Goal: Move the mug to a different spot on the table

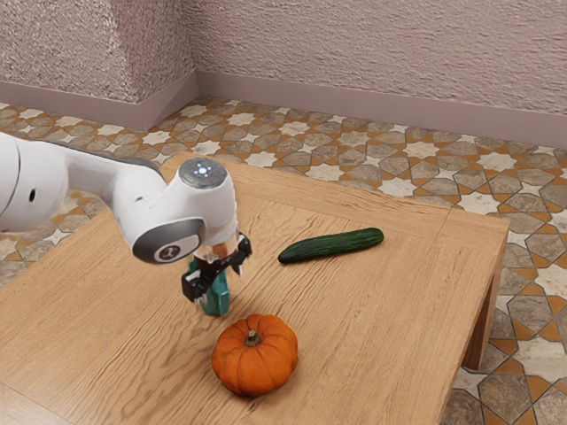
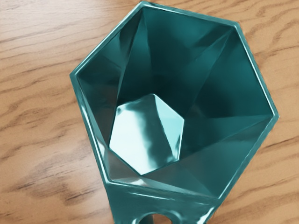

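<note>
The mug [image 1: 215, 297] is teal and faceted. It stands on the wooden table [image 1: 381, 301], just behind the pumpkin. My black gripper [image 1: 213, 276] is lowered onto its top, and the hand hides the mug's rim in the exterior view. In the wrist view I look straight down into the mug [image 2: 173, 112] from close up. Its pale hexagonal bottom shows, and its handle [image 2: 156, 215] lies just under the hand.
An orange pumpkin [image 1: 254, 353] sits just in front of the mug, toward the table's near edge. A dark green cucumber [image 1: 331, 244] lies toward the exterior view's right. The table's right edge drops to a tiled floor [image 1: 532, 310].
</note>
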